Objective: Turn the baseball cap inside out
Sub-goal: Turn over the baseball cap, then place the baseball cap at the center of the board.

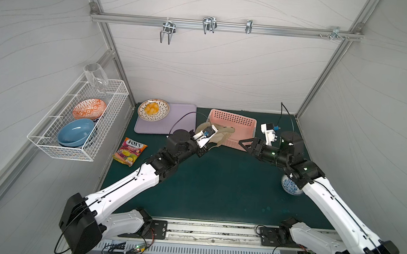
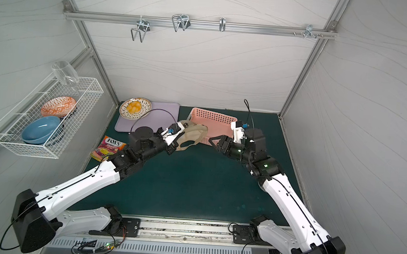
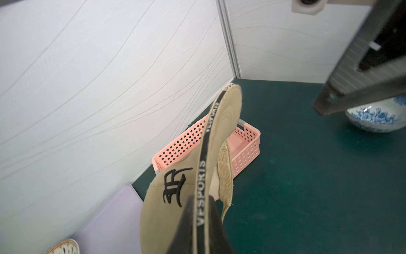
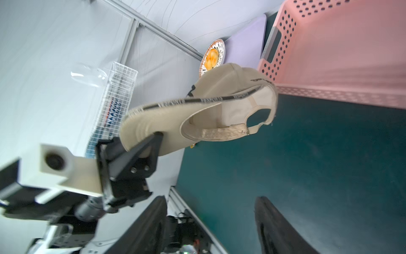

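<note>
Hanging above green mat near pink basket, baseball cap pinched at its brim by left gripper, right gripper spread and empty beside it; monogrammed tan shell outermost, inversion apparently not begun.
</note>
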Available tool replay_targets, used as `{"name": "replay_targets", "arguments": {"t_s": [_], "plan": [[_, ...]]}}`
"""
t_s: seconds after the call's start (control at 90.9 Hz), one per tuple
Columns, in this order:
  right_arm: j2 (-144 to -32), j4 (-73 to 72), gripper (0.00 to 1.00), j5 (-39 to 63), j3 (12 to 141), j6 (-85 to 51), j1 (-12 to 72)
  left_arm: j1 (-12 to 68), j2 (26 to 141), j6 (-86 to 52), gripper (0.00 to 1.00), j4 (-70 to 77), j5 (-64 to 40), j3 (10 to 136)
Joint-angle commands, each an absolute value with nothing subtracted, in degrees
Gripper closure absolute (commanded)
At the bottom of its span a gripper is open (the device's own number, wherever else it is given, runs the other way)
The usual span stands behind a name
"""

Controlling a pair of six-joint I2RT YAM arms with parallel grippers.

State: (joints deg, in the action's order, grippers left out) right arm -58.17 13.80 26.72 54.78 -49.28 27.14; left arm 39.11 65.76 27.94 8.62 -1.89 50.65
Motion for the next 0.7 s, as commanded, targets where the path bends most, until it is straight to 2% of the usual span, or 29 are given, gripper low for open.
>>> {"name": "replay_targets", "arguments": {"t_s": [0.0, 0.132, 0.484, 0.605, 0.693], "plan": [[-57.2, 4.8, 0.32, 32.5, 51.9, -63.7, 26.1, 40.0, 65.8, 37.9, 1.0, 20.4, -2.7, 49.9], [-58.5, 0.6, 0.31, 33.8, 50.4, -69.9, 25.2, 41.5, 65.4, 43.7, 1.0, 26.9, -4.3, 46.1], [-59.8, -2.0, 0.32, 33.4, 49.5, -73.1, 24.5, 44.3, 64.1, 49.7, 1.0, 28.3, -5.9, 42.9], [-61.2, -2.8, 0.35, 34.1, 49.2, -73.8, 24.5, 45.5, 63.5, 51.4, 1.0, 28.0, -7.5, 42.5], [-62.2, -3.6, 0.42, 34.5, 48.7, -74.4, 24.5, 46.5, 63.2, 53.7, 1.0, 27.4, -9.0, 42.3]]}}
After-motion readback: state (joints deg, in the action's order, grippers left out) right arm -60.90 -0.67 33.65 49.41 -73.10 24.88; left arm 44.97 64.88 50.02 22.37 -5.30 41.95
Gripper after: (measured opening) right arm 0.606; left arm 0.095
